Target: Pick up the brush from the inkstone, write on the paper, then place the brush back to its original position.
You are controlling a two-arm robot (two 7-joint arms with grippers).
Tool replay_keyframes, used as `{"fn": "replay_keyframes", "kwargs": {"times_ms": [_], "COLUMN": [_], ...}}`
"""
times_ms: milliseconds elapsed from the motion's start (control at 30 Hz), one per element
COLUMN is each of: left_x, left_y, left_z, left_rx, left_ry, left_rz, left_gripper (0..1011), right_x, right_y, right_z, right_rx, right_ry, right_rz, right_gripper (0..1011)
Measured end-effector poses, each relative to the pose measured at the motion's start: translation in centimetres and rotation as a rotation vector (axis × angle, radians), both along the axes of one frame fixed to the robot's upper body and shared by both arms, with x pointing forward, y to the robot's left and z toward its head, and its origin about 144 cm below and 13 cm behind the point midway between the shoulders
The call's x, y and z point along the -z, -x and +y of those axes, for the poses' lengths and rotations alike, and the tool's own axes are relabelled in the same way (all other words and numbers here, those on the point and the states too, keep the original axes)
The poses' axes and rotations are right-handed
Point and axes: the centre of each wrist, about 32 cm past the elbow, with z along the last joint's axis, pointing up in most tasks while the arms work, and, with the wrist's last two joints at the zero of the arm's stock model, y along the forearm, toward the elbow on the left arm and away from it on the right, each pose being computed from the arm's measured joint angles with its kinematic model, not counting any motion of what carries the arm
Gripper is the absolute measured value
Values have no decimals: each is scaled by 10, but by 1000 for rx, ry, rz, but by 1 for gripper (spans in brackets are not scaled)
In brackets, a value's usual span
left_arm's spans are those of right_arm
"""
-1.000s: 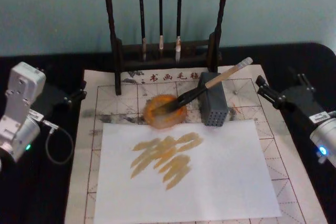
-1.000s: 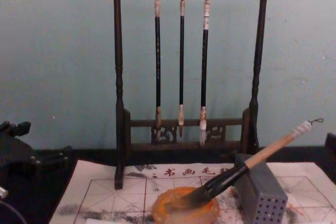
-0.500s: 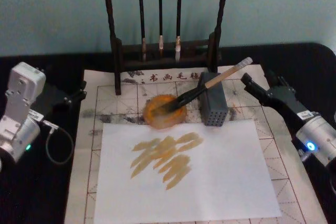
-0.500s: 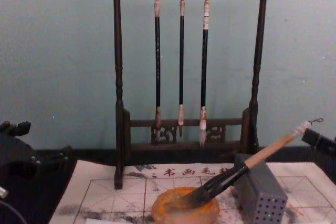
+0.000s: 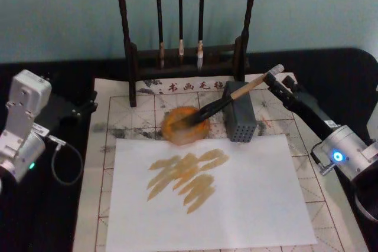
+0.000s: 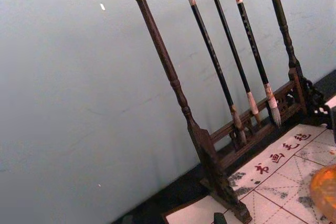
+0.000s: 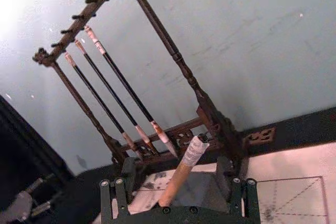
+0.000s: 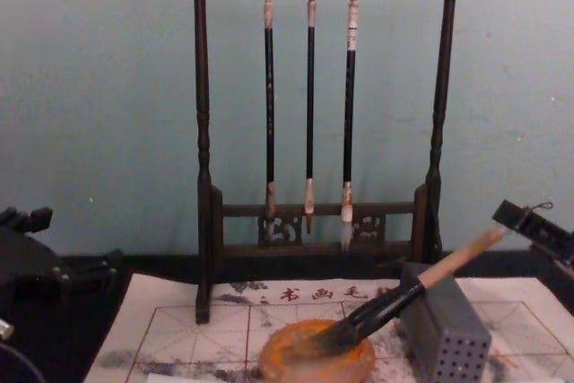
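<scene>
The brush [image 5: 236,94] lies slanted, its dark bristles in the round orange-brown inkstone [image 5: 186,126] and its wooden handle propped on a grey block. My right gripper [image 5: 276,82] is open at the handle's white wrapped end. In the right wrist view that end [image 7: 193,150] sits between the two fingers [image 7: 124,174], touching neither. From the chest, the right gripper [image 8: 529,226] covers the white end of the brush's handle. The red-grid paper [image 5: 136,101] lies under everything. My left gripper [image 5: 88,103] rests open at the table's left edge.
A grey perforated block [image 5: 239,117] stands right of the inkstone. A dark wooden rack [image 5: 131,57] with three thin hanging brushes [image 5: 180,16] stands at the back. A plain white sheet [image 5: 248,205] with yellowish-brown strokes covers the front of the grid paper.
My right gripper has moved in from the right, forward and to the left, until its fingers stand on either side of the brush's white end. The brush and left arm have not moved.
</scene>
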Motion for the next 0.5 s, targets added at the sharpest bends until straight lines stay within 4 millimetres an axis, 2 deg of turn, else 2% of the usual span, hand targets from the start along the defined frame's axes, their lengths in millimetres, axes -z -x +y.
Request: {"fn": "replay_keyframes", "kwargs": {"times_ms": [500], "left_x": [0], "left_y": [0], "left_z": [0], "left_rx": [0], "left_ry": [0], "left_rz": [0], "left_gripper": [1001], "right_x": [13], "right_y": [-11], "right_z": [11], "right_rx": [-40], "right_ry": [-187], "right_rz": [94], "right_gripper": [1000]}}
